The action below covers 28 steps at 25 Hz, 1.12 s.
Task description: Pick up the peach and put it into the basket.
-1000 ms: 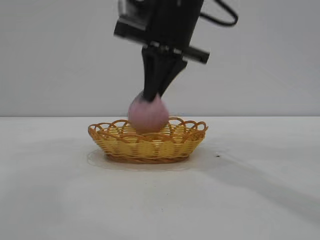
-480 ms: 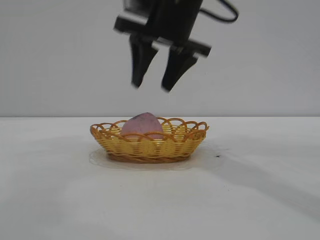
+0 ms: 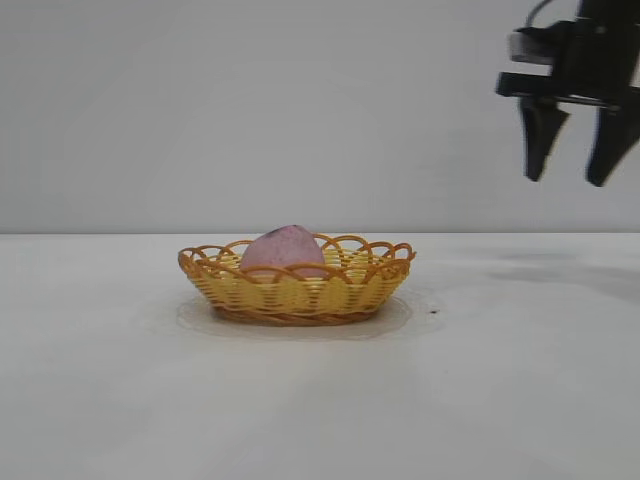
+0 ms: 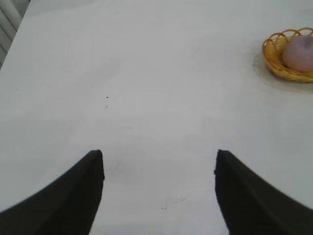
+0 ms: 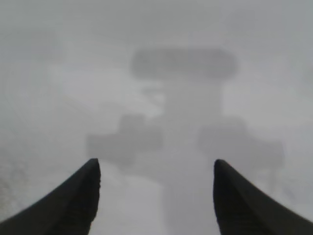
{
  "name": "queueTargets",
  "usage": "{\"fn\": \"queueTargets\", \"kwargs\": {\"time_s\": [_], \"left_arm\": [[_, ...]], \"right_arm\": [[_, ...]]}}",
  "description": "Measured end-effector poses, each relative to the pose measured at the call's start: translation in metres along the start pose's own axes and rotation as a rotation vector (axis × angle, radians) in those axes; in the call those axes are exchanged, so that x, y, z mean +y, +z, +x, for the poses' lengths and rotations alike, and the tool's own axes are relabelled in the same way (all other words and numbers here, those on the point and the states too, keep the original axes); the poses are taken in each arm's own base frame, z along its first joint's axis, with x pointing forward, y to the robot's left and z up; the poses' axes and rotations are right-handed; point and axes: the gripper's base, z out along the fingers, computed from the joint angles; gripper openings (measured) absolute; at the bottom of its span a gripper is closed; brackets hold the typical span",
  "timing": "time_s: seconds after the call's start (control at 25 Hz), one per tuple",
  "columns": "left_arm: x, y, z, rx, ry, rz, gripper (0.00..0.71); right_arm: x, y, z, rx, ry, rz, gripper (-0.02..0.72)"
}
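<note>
The pink-mauve peach (image 3: 282,251) lies inside the woven yellow basket (image 3: 300,296) with looped orange rim, at the middle of the white table. High at the far right of the exterior view hangs my right gripper (image 3: 565,181), open and empty, well away from the basket. In the left wrist view the basket (image 4: 276,66) with the peach (image 4: 298,53) shows far off, and my left gripper (image 4: 158,156) stands open over bare table with nothing between its fingers. In its own wrist view my right gripper (image 5: 156,164) spreads its dark fingers on nothing.
A white tabletop (image 3: 320,400) stretches around the basket, with a grey wall behind. A small dark speck (image 3: 434,312) lies just right of the basket. The right wrist view shows only a hazy grey shape (image 5: 183,122) ahead.
My right gripper opened and let the peach drop into the basket, then rose and swung away to the upper right. The peach now rests in the basket. The left arm has not moved.
</note>
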Motion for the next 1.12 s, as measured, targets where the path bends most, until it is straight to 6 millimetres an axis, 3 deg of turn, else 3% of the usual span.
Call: {"fn": "queueTargets", "kwargs": {"time_s": [0.2, 0.36, 0.48, 0.6, 0.72, 0.88, 1.12], "left_arm": [[0.0, 0.0, 0.0, 0.0, 0.0, 0.0, 0.428], [0.0, 0.0, 0.0, 0.0, 0.0, 0.0, 0.428], [0.0, 0.0, 0.0, 0.0, 0.0, 0.0, 0.428], [0.0, 0.0, 0.0, 0.0, 0.0, 0.0, 0.428], [0.0, 0.0, 0.0, 0.0, 0.0, 0.0, 0.428], [0.0, 0.0, 0.0, 0.0, 0.0, 0.0, 0.428], [0.0, 0.0, 0.0, 0.0, -0.001, -0.001, 0.428]], "right_arm": [[-0.006, -0.01, 0.003, 0.018, 0.026, -0.006, 0.428], [-0.001, -0.044, 0.026, -0.008, 0.02, -0.005, 0.428], [0.002, -0.069, 0.078, -0.047, 0.02, 0.011, 0.428], [0.004, -0.088, 0.153, -0.042, 0.024, 0.018, 0.428], [0.007, -0.11, 0.21, -0.077, 0.012, 0.025, 0.428], [0.011, -0.132, 0.266, -0.148, -0.008, 0.027, 0.428], [0.013, -0.155, 0.33, -0.307, -0.024, 0.043, 0.428]]}}
